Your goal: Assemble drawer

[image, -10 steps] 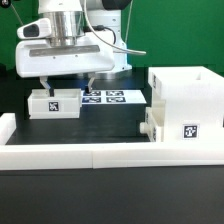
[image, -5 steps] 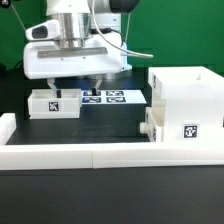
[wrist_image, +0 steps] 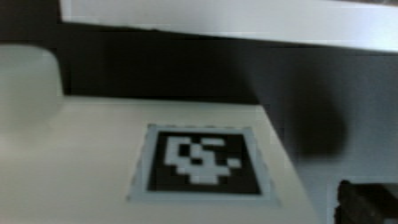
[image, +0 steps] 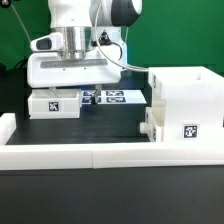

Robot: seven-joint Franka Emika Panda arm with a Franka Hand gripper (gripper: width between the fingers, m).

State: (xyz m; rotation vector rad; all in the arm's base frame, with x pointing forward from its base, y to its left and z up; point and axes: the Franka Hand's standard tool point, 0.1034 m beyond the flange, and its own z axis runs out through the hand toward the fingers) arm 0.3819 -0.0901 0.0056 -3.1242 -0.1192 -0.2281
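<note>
As it sits, drawer box (image: 55,105) white, tagged

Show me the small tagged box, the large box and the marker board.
small tagged box (image: 52,105), exterior view, on its front tag.
large box (image: 185,103), exterior view, on its front wall.
marker board (image: 115,97), exterior view, on its tagged top.

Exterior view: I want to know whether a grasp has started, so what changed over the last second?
The gripper came down close over the small white box-shaped part with a black tag. Whether its jaws are open cannot be told, and nothing looks lifted. That part, the large white open cabinet and the marker board stayed put.
</note>
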